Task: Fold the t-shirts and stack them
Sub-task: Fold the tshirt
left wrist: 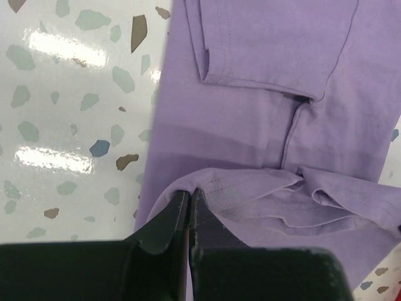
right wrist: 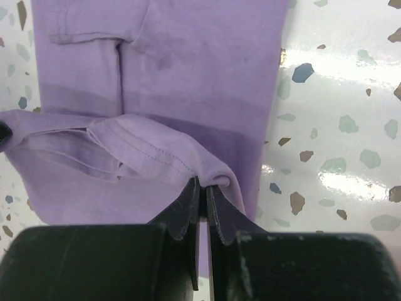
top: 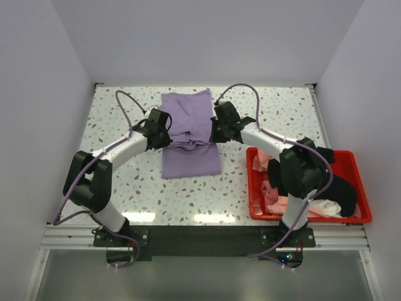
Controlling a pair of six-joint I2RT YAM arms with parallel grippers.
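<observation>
Pinching lavender t-shirt (top: 191, 160) edge, probably hem: left gripper (left wrist: 189, 193), right gripper (right wrist: 202, 183), jaws clamped shut.

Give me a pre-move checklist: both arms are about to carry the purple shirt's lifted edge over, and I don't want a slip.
1. Pinch of left gripper on lavender t-shirt edge: ok.
2. Pinch of right gripper on the same edge: ok.
3. Cloth between them taut: not ok, it sags in folds.
4. Sleeve folded inward: ok.
5. Shirt apart from red bin: ok.
</observation>
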